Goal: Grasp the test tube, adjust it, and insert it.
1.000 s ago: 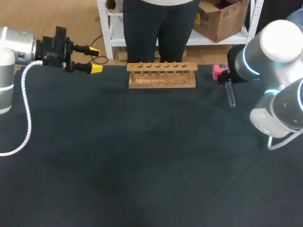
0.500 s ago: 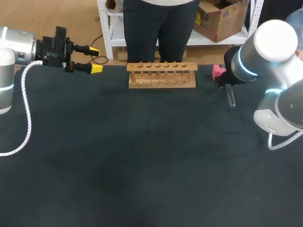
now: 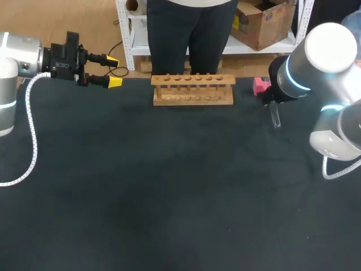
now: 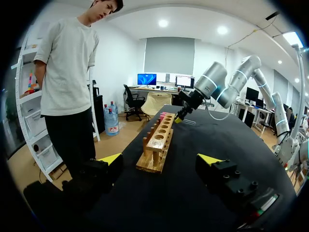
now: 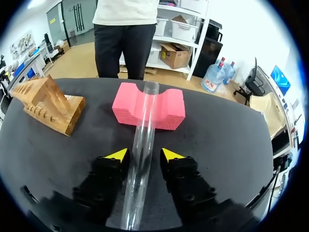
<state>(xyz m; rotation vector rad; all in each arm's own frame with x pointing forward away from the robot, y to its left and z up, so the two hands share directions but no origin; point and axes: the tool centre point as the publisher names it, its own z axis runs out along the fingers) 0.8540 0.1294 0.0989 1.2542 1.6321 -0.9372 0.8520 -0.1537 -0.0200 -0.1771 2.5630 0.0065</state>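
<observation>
A clear glass test tube [image 5: 141, 159] lies on the black table, its open end propped on a pink foam block [image 5: 166, 108]. My right gripper [image 5: 145, 154] straddles the tube with a yellow tip close on each side. A thin gap shows at one finger, so it is open. In the head view the tube [image 3: 275, 116] sticks out from under my right wrist at the back right, beside the pink block [image 3: 259, 86]. The wooden tube rack [image 3: 193, 89] stands at the back middle with its holes vacant. My left gripper [image 3: 113, 71] is open at the back left edge, holding nothing.
In the left wrist view the rack [image 4: 158, 140] stands ahead of the open left gripper [image 4: 161, 159]. A person stands just behind the table's far edge, behind the rack, touching nothing. The dark table top [image 3: 169, 186] stretches wide in front.
My right arm's wrist shifted slightly over the tube. The tube and the left arm stayed in place.
</observation>
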